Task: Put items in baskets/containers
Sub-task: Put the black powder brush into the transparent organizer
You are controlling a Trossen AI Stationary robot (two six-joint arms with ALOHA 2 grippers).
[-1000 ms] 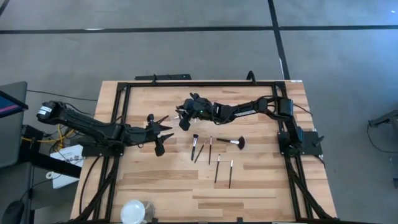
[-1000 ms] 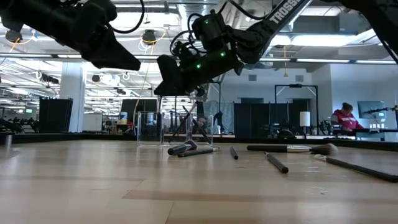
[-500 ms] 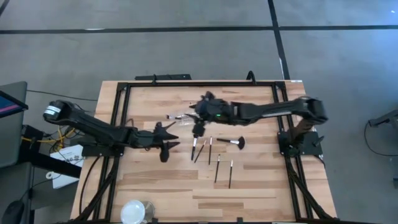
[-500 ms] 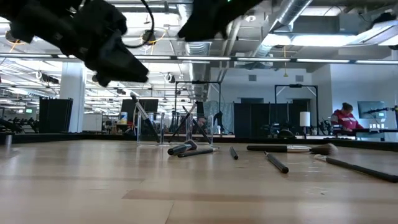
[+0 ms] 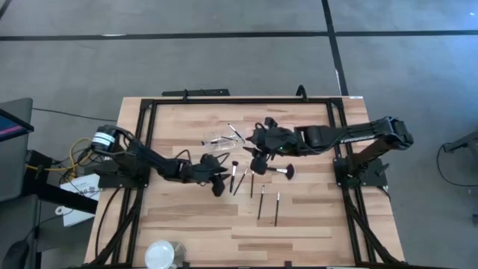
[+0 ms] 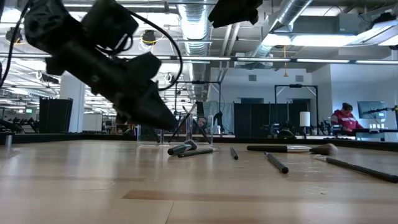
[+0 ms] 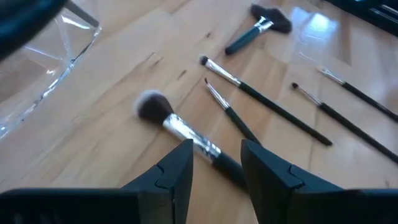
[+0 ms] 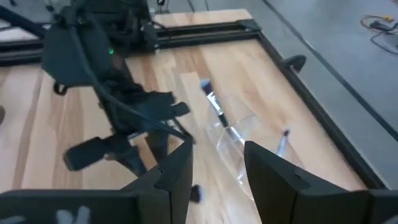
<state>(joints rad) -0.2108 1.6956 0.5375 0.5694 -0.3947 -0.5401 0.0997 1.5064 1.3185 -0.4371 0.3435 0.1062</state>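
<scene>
Several slim makeup brushes lie flat on the wooden table: a fluffy-headed one [image 7: 163, 115], two thin ones [image 7: 261, 106] beside it, a fan brush [image 5: 278, 170] and two more [image 5: 269, 205] nearer the front. The clear container [image 5: 221, 138] stands behind them, with two brushes [image 8: 211, 101] leaning in it. My left gripper [image 7: 217, 148] is open, low and slanting down over the fluffy brush's handle, one finger on either side, clear of it in the low view [image 6: 166, 122]. My right gripper [image 8: 217, 149] [image 5: 254, 155] is open and bare, high up, right of the container.
A black frame [image 5: 224, 100] runs round the table's far and side edges. A round white and clear object [image 5: 160, 254] sits at the near left corner. Bare wood lies left of the brushes. A person [image 6: 344, 117] sits far behind the table.
My right gripper has risen from just over the container and drawn back toward the table's right edge. One more brush now leans in the container. My left gripper has gone right and down toward the fluffy brush, rolling a little, its fingers still apart.
</scene>
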